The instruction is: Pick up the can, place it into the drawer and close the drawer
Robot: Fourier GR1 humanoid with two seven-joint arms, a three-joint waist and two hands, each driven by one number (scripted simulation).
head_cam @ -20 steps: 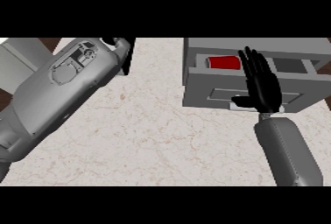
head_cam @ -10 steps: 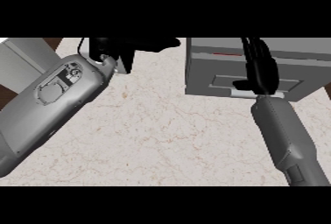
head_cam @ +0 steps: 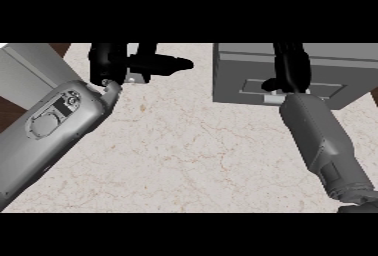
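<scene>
1. At about 1 o'clock on the marble bench (head_cam: 184,165) stands the grey drawer unit (head_cam: 244,75). Its drawer front (head_cam: 251,90) looks flush with the cabinet body, or very nearly so; no opening into the drawer shows from above.
2. The right robot hand (head_cam: 291,65) lies flat against that drawer front, fingers straight and pointing toward 12 o'clock, gripping nothing. Its grey forearm (head_cam: 321,140) runs back toward 5 o'clock.
3. The can is nowhere to be seen: not on the bench, not in either hand. My judgement is that it sits inside the drawer, hidden behind the front, but the view cannot confirm this.
4. The left robot hand (head_cam: 122,62) hangs at about 11 o'clock, well apart from the drawer unit. Its fingers look relaxed with the thumb stretched toward 3 o'clock, and nothing is held.
5. Progress, as I read it: picking and placing appear finished, and closing is at or near its end. What may be left is a last bit of pushing, if any gap remains, and drawing the right hand away.
6. A pale panel (head_cam: 29,65) shows at 10 o'clock by the bench edge.
</scene>
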